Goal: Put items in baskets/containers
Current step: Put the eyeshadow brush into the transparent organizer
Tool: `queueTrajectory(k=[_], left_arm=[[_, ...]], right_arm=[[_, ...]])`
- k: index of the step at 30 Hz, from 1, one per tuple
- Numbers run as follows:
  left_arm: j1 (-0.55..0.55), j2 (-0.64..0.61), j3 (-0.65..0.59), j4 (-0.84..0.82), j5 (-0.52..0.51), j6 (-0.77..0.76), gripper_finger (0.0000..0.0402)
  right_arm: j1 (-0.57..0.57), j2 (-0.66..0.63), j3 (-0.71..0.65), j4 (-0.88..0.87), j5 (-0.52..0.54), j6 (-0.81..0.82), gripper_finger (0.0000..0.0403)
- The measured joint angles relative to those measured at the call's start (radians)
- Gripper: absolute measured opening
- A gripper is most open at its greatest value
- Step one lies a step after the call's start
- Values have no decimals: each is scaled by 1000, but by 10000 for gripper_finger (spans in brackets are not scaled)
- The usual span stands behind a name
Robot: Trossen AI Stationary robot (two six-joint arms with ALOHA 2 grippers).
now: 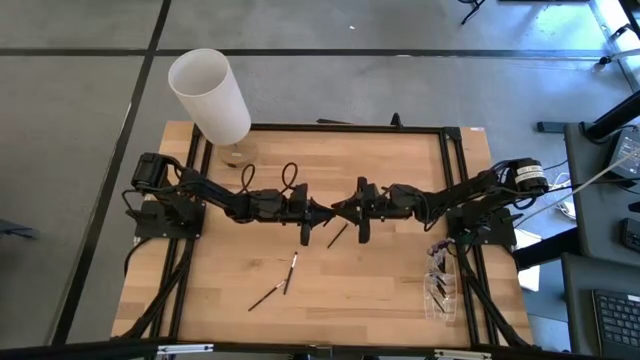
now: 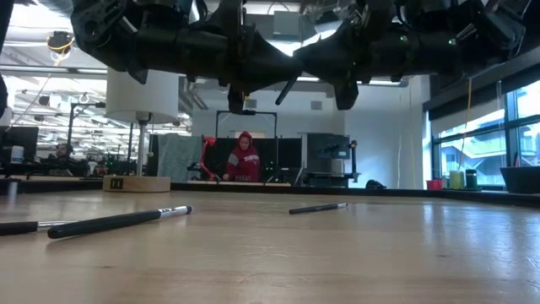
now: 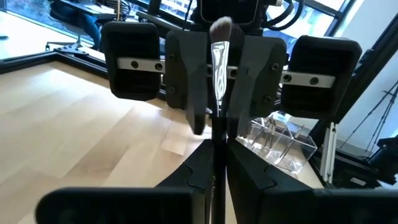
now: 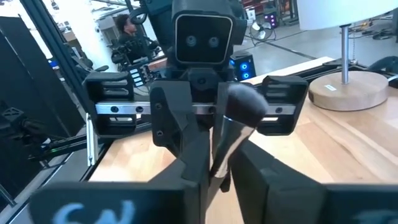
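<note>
I am mid-handover above the table [image 1: 400,290]: both the left gripper [image 1: 318,211] and right gripper [image 1: 345,210] clench one brush [image 3: 219,68]; next, the left releases.

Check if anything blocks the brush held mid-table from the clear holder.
Nothing visible does. The brush is in the left gripper, facing the right gripper; bare wood runs from there to the holder. Loose brushes lie off that line.

Open-plan lab/office: desks with monitors [image 2: 25,142], seated person [image 2: 245,159], big windows [image 2: 523,135].
</note>
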Motion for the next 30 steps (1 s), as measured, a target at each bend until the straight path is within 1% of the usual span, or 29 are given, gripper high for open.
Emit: queueTrajectory(k=[7,12,14,16,18,21,24,26,28,30], left_arm=[[0,0,0,-21,32,32,33],[1,0,1,-39,32,50,42],[2,-2,1,-75,34,62,53],[5,-2,1,-128,40,63,68],[9,-2,1,-190,46,63,84],[15,-2,0,-258,53,63,111],[21,-2,0,-299,45,63,135],[22,-2,0,-310,41,54,148],[25,-2,0,-315,46,49,158],[27,-2,0,-314,49,48,163]], right_arm=[[1,0,0,-11,-7,-19,26],[1,0,2,-30,12,-31,26],[1,-1,1,-45,16,-30,26],[1,-18,4,-97,24,-27,26],[0,-54,38,-246,49,-28,26],[27,-112,136,-598,129,-29,26],[91,-133,262,-964,247,8,26],[145,-134,342,-1137,295,49,26],[197,-134,411,-1267,301,81,29],[245,-134,476,-1373,281,117,33]])
